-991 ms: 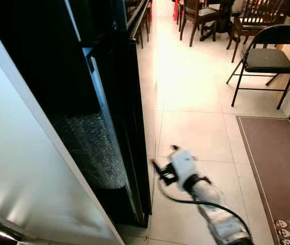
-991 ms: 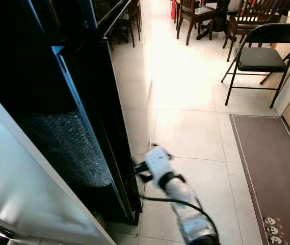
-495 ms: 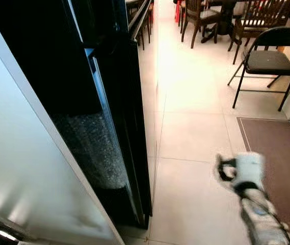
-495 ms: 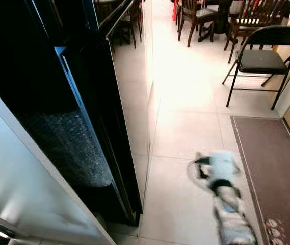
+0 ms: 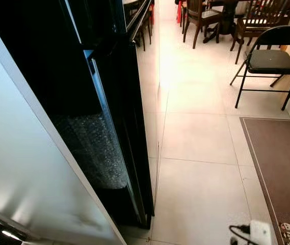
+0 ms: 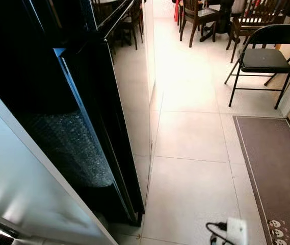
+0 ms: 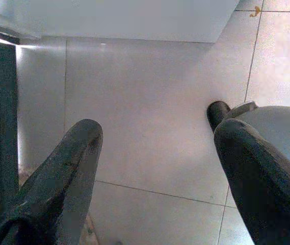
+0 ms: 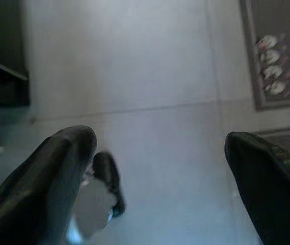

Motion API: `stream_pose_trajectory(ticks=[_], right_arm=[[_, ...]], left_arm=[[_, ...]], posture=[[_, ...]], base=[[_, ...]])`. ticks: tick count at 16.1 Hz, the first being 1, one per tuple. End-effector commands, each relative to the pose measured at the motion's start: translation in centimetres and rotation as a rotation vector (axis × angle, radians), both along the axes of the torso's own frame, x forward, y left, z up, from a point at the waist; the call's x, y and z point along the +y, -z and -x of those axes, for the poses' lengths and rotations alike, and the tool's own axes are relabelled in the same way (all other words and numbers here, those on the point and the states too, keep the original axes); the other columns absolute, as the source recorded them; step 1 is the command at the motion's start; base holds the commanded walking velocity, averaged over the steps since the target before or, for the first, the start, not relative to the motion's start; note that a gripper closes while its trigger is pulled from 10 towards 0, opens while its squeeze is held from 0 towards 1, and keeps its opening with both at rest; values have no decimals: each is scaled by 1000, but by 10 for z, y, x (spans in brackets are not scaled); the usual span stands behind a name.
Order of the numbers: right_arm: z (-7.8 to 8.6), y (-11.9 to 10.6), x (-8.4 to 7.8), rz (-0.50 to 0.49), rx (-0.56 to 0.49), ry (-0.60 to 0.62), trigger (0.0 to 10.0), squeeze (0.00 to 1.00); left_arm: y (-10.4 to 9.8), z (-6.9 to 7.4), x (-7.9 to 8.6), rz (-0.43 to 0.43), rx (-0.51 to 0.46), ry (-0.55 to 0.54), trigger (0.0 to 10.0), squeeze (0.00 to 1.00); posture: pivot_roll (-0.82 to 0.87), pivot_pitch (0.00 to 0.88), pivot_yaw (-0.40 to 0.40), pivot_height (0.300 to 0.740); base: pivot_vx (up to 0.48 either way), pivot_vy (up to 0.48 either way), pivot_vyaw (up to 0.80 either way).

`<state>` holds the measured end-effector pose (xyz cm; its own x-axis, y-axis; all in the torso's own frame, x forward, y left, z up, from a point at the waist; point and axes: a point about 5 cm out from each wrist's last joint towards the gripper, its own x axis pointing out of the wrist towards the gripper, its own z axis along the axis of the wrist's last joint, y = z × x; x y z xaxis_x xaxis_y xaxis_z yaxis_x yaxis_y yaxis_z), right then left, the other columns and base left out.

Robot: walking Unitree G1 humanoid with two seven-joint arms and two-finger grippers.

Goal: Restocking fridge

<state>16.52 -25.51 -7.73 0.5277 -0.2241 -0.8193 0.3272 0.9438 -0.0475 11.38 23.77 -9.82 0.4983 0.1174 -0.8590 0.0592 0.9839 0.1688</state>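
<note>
A tall black fridge (image 5: 129, 127) stands on my left, its dark door edge and long handle (image 5: 139, 18) facing the tiled walkway. Inside the dark gap is a grey bubbled surface (image 5: 94, 148). A pale door panel (image 5: 22, 168) fills the near left. My right arm's white wrist (image 5: 258, 233) pokes in low at the bottom right, away from the fridge. In the right wrist view my right gripper (image 8: 160, 138) is open over bare floor tiles. My left gripper (image 7: 157, 135) hangs open above floor tiles too, holding nothing.
A black folding chair (image 5: 269, 58) stands at the far right beside a brown mat (image 5: 282, 163). Wooden dining chairs and a table (image 5: 206, 15) are at the back. Pale floor tiles (image 5: 201, 138) stretch between the fridge and the mat.
My right arm has drawn away from the fridge door's lower edge, swung right and dropped to the bottom of the view. The fridge looks the same.
</note>
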Motion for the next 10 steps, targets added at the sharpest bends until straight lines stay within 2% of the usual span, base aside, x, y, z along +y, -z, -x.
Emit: stream_pose_trajectory(ticks=[1, 3, 7, 8, 10], right_arm=[[6, 7, 14, -56, 33, -10, 10000, 0], [11, 15, 37, -96, 72, -150, 10000, 0], [9, 16, 45, -86, 78, -197, 10000, 0], [8, 15, 46, -81, 76, -216, 10000, 0], [6, 14, 45, -75, 75, -241, 10000, 0]], left_arm=[[1, 5, 4, -3, 15, -29, 10000, 0], [0, 4, 6, -2, 12, -39, 10000, 0], [-1, 5, 10, -6, 9, -62, 10000, 0], [-1, 6, 10, -9, 11, -68, 10000, 0], [0, 6, 9, -13, 11, -80, 10000, 0]], posture=[[-151, 0, 84, 740], [-122, 0, 65, 740], [-81, 0, 27, 740], [-56, 0, -6, 740], [-21, 0, -24, 740]], base=[[0, 0, 0], [0, 0, 0], [0, 0, 0], [0, 0, 0], [0, 0, 691]])
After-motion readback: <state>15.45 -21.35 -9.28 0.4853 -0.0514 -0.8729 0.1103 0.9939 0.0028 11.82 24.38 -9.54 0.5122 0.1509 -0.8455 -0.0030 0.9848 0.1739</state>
